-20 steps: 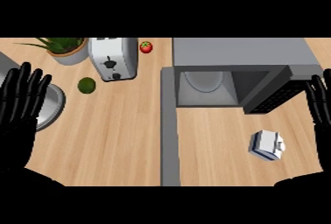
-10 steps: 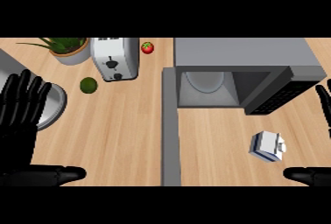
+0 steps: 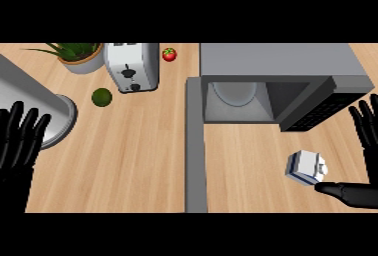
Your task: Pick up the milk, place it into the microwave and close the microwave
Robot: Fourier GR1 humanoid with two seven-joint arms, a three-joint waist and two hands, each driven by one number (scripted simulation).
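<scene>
Right hand [image 3: 363,150] now nearer the milk [image 3: 306,167] (small white-and-blue carton, lying tilted), fingers straight, thumb just beside it.

The tabletop [image 3: 133,165] looks like pale matt wood; toaster [image 3: 131,66] and microwave [image 3: 280,62] look like smooth grey metal.

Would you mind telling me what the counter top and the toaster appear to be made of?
The counter top looks like light wood with a matte finish: pale tan with fine grain lines. The toaster looks like brushed metal, silvery grey with a soft sheen, though it may be painted plastic.
</scene>
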